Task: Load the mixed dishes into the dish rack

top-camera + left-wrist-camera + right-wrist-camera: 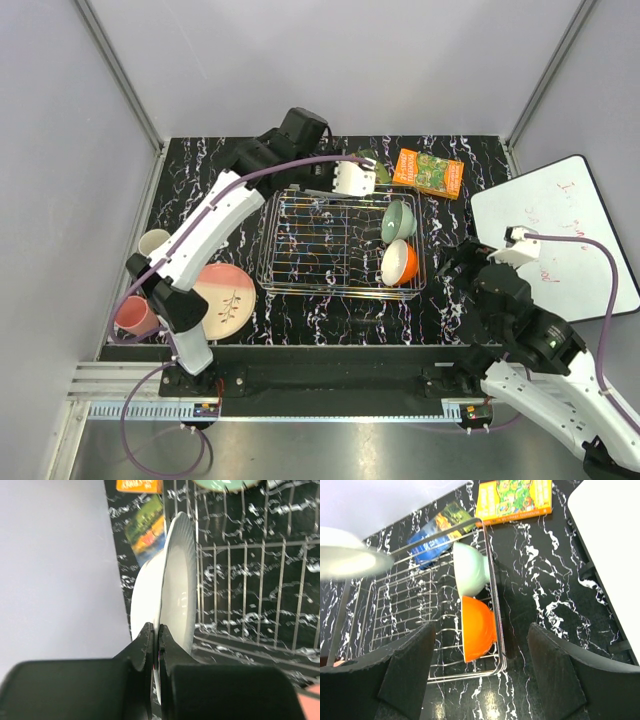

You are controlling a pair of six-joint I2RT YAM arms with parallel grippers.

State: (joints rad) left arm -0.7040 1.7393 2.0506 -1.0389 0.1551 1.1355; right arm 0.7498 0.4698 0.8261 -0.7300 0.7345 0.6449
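Note:
My left gripper is shut on the rim of the white plate and holds it on edge over the far side of the dish rack; the plate also shows in the top view. The pale green bowl and the orange bowl stand on edge at the rack's right end, also in the right wrist view. The pink-and-cream plate and the pink cup sit at the near left. My right gripper is open and empty, above the table right of the rack.
An orange packet lies beyond the rack, a blue packet behind its far rail. A white board with red writing lies at the right. A cream cup stands at the left edge. Grey walls enclose the table.

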